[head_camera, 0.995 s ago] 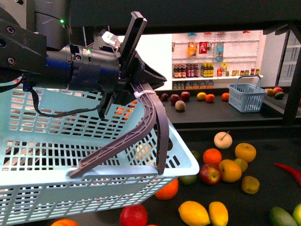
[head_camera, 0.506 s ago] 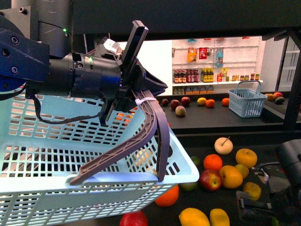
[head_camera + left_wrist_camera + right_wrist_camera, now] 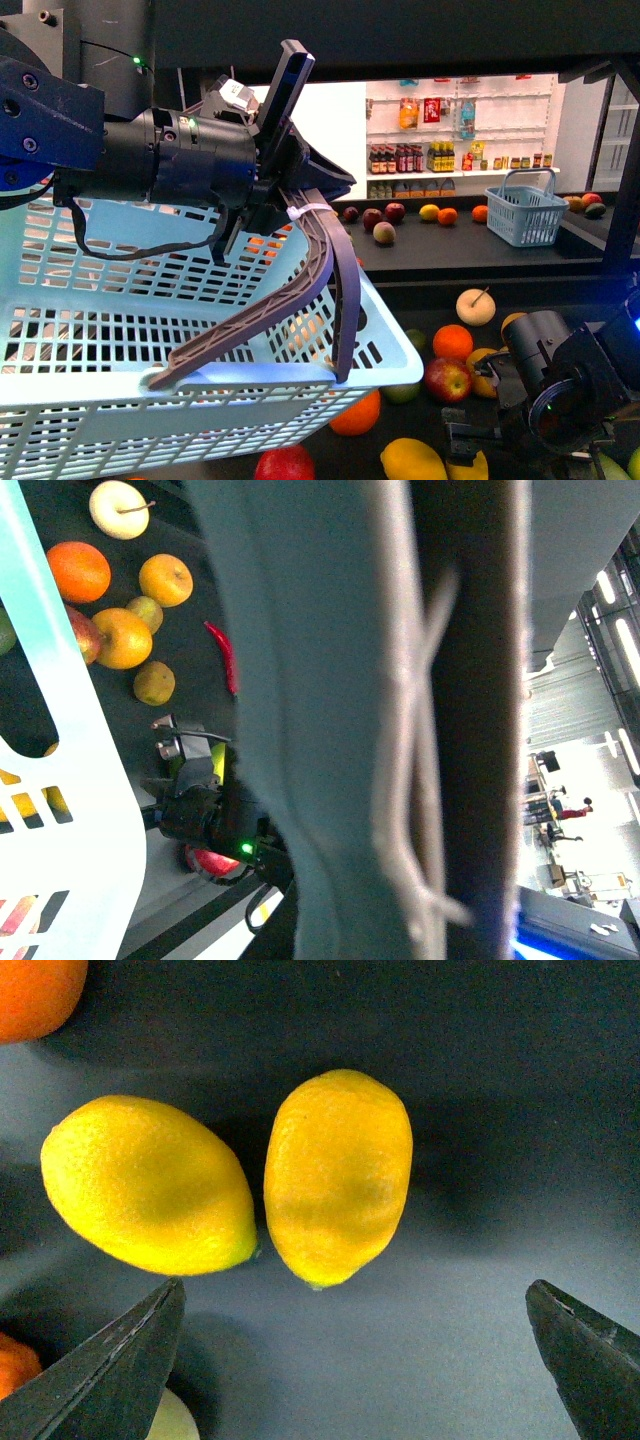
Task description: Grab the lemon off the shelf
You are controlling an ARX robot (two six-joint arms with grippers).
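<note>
Yellow and oval, the lemon (image 3: 338,1175) I want lies on the dark desk (image 3: 500,1090) of the shelf (image 3: 470,250), straight ahead of my right claw (image 3: 355,1355) and close to the midline between its two fingertips (image 3: 120,1360). Its long axis runs along my line of reach, pointed end towards me, so the fingers would close across its narrow width. That is the relation that matters. A second lemon (image 3: 150,1185) sits just beside it, perhaps touching, angled off towards one finger, so that finger has to slip into the thin gap between the two fruits or push the neighbour aside. An orange (image 3: 35,990) lies further out, beyond that neighbour.

My right claw is spread wide and holds nothing. It is the nearer one by far. My left claw (image 3: 290,200) is clamped on the grey handle (image 3: 330,270) of the pale blue basket (image 3: 150,330), held up well apart from the fruit.

Half a second ago my right arm (image 3: 560,400) was only at the right edge of the front view. A second ago it was absent. Now it has swung inward over the lemons. The basket has barely shifted.
</note>
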